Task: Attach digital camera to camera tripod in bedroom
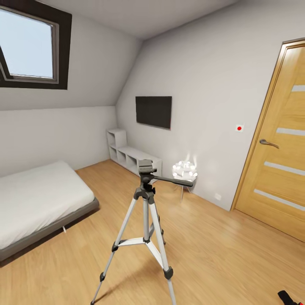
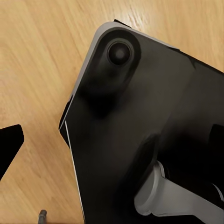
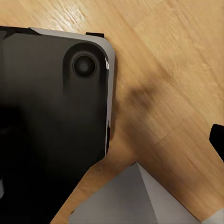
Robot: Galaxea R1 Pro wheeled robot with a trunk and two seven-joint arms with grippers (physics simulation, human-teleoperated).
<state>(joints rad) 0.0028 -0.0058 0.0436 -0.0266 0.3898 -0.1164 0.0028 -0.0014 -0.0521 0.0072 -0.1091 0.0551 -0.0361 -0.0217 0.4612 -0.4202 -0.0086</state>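
Note:
The camera tripod [image 1: 146, 212] stands upright on the light wood floor in the middle of the bedroom, close in front of me. It has three silver legs, and its dark grey head [image 1: 147, 167] is bare, with the pan handle [image 1: 178, 181] pointing right. A small black and red thing [image 1: 290, 298] is cut off by the bottom right corner; I cannot tell whether it is the digital camera. My left gripper [image 2: 112, 142] and right gripper [image 3: 112, 140] hang over my black base and the floor. One dark fingertip [image 2: 8, 148] [image 3: 218, 139] shows at each frame's edge, with nothing between the fingers.
A low bed [image 1: 38, 203] lies at the left. White cube shelves [image 1: 127, 154] run along the far wall under a black TV [image 1: 153, 111]. A small white side table [image 1: 184, 171] stands behind the tripod. A closed wooden door [image 1: 279, 148] is at the right.

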